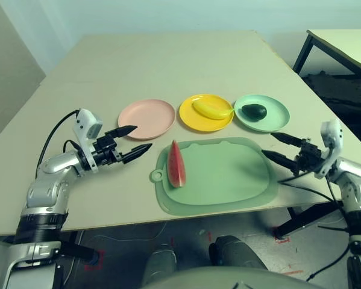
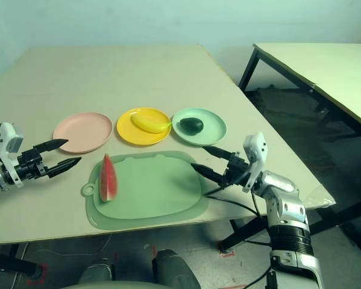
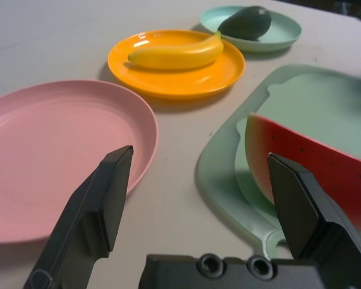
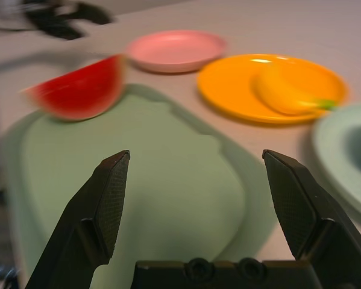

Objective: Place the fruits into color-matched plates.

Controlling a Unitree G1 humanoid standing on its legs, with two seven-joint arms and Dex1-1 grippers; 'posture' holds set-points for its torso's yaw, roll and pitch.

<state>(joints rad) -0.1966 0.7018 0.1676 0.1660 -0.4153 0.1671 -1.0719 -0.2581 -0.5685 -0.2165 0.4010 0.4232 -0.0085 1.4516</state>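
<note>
Two fruits on matching plates; watermelon on the green mat

The yellow banana (image 1: 211, 110) lies on the yellow plate (image 1: 198, 123), its green tip reaching the rim on the side of the mint green plate (image 1: 275, 123). The dark green avocado (image 1: 254, 111) rests within that mint plate. The pale pink plate (image 1: 147, 118), to the left of the yellow one, carries no fruit. The three plates stand in a row on the table (image 1: 150, 66), on the far side of the large green mat (image 1: 228, 171).

The red watermelon wedge (image 1: 176, 165) is on the mat, at its left end near the ring tab (image 1: 156, 175), with one pointed end directed toward the plates.

The left gripper (image 1: 136, 141) is wide open and holds nothing; it is positioned over the table, to the left of the mat and near the pink plate. The right gripper (image 1: 268, 146), likewise wide open and empty, is positioned at the mat's right end.
</note>
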